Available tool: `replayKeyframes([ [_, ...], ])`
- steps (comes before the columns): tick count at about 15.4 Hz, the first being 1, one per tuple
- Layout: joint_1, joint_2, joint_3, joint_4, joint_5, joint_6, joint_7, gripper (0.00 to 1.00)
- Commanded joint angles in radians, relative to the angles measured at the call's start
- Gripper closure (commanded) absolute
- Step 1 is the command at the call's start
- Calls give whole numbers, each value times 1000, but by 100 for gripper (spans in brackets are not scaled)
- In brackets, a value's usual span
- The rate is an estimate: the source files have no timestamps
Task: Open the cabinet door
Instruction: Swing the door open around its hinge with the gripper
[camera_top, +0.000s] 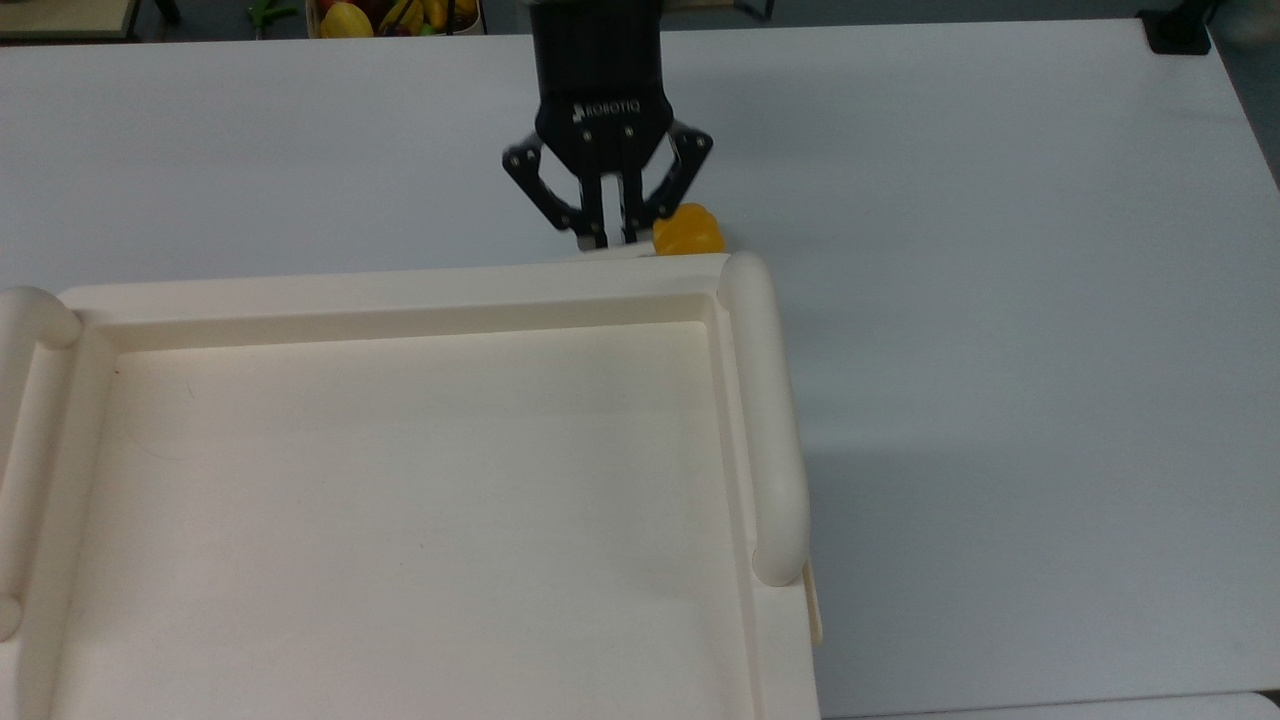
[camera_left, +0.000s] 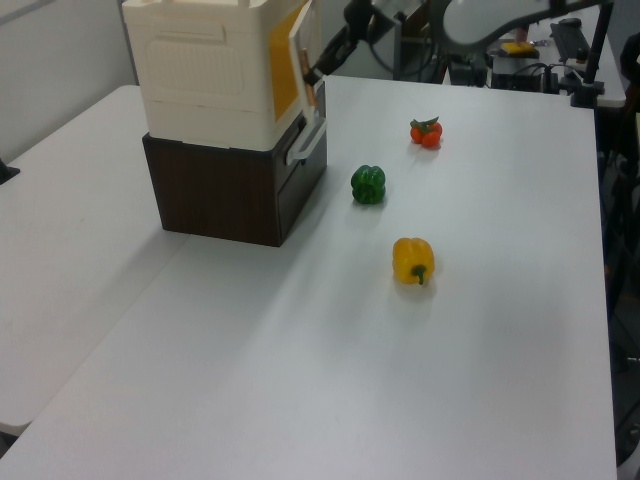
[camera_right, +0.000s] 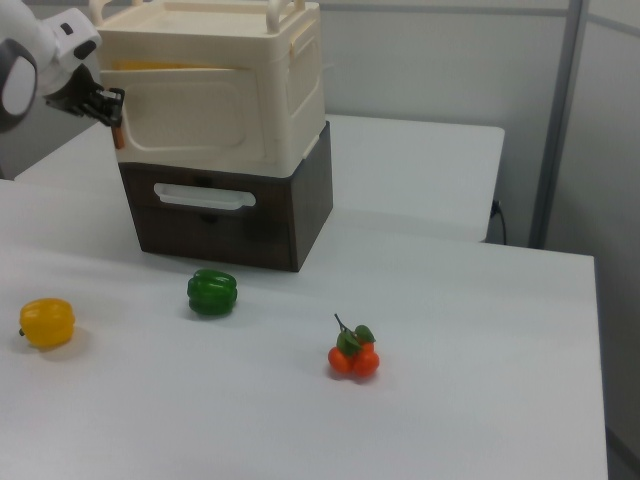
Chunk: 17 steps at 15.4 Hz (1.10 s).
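White table (camera_left: 300, 380) carries the cabinet (camera_left: 205, 80) on a dark brown drawer unit (camera_left: 225, 190) — the cabinet door (camera_right: 190, 125) stands partly swung out, orange showing behind it. Gripper (camera_top: 612, 240) pinches the door's free edge, fingers closed on it — peppers and tomatoes lie nearby.

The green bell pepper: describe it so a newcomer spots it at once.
Start at the big cream-white cabinet on its dark brown drawer base. On the white table before that base lies the green bell pepper, nearer the drawer than the yellow pepper or the orange-red tomato cluster.
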Motion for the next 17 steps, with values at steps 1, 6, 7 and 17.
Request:
replayKeyframes([
  [1,-50,-79,-4,-75,-5,-168,-4,90],
  [6,-120,-146,-4,-75,6,-456,-9,64],
  [7,-139,-168,-6,-74,30,-534,-12,52],
  [17,-217,-257,-160,-65,44,-835,-64,0],
])
